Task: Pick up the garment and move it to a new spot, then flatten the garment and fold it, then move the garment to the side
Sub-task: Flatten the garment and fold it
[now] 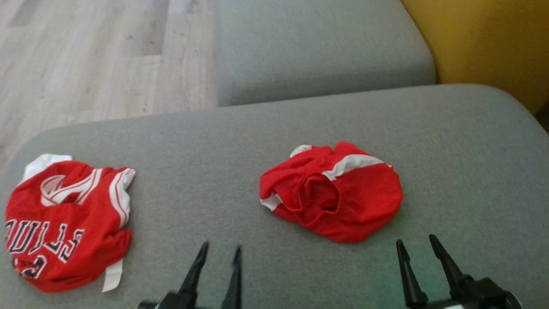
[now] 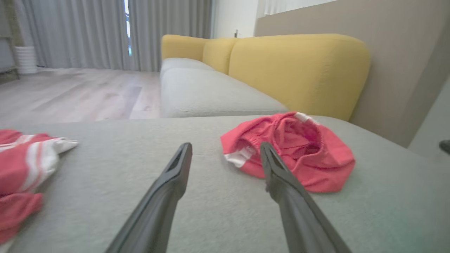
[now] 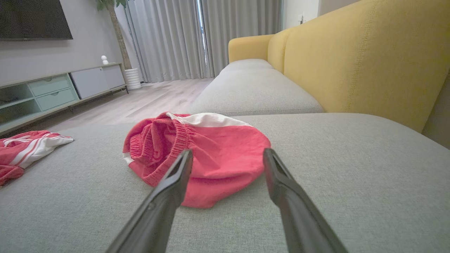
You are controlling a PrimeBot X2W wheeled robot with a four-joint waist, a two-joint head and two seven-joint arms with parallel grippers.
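- Crumpled red shorts [image 1: 343, 201] lie on a grey sofa seat [image 1: 193, 146].
- Left gripper [image 1: 221, 246], at eight o'clock of the shorts, jaws apart, empty.
- Right gripper [image 1: 416, 239], at four o'clock, jaws apart, empty.
- Red jersey [image 1: 64, 219] at nine o'clock, well apart.

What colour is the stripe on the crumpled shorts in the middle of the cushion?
White, on the red shorts; the right wrist view shows it best.
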